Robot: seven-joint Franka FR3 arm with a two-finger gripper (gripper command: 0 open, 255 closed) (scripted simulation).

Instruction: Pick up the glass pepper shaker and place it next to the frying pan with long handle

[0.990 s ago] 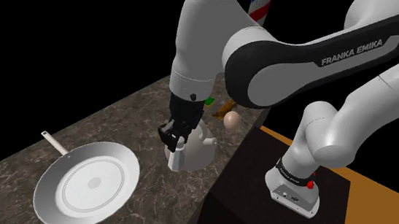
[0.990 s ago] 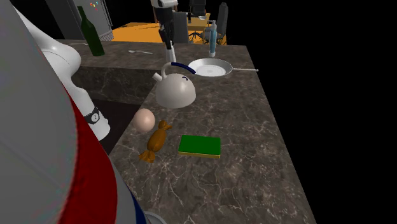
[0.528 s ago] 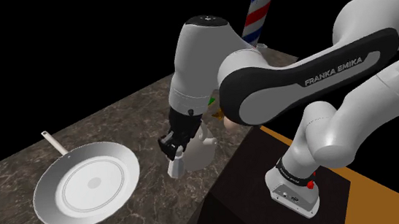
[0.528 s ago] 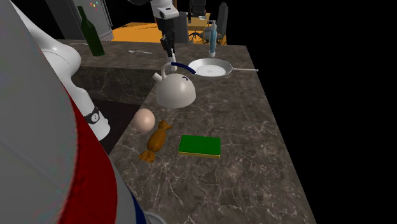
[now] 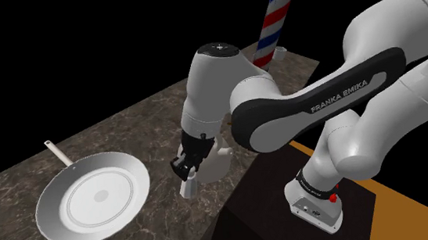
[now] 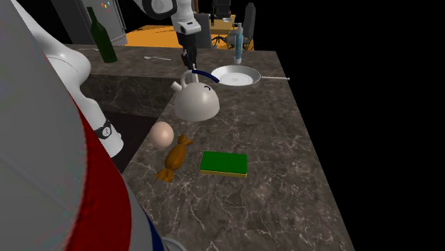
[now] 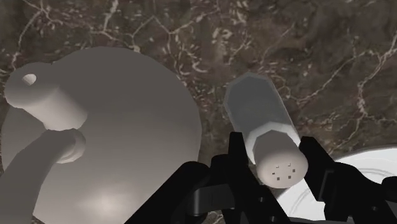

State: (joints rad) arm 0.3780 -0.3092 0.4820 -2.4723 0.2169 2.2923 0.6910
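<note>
My black gripper (image 5: 185, 168) is shut on a pale pepper shaker (image 5: 188, 187), clasping it near its holed cap (image 7: 282, 168), with one finger (image 7: 236, 160) on each side. The shaker (image 7: 259, 125) points down at the dark marble counter (image 5: 139, 133), low over it; whether it touches I cannot tell. It is between a white kettle (image 7: 108, 146) and the white frying pan (image 5: 93, 199), whose long handle (image 5: 56, 153) points away from the gripper. In the second exterior view the gripper (image 6: 190, 63) is just behind the kettle (image 6: 197, 101), with the pan (image 6: 236, 75) to its right.
An egg (image 6: 162, 133), a brown object (image 6: 175, 159) and a green sponge (image 6: 224, 163) lie on the counter near the stand. A green bottle (image 6: 105, 36), a spoon (image 6: 157, 58) and a blue bottle (image 6: 238, 43) are at the far end. A striped pole (image 5: 275, 12) rises behind the arm.
The gripper has come down toward the counter with the shaker still clasped, beside the kettle. The arm's elbow has swung lower. Pan and kettle have not moved.
</note>
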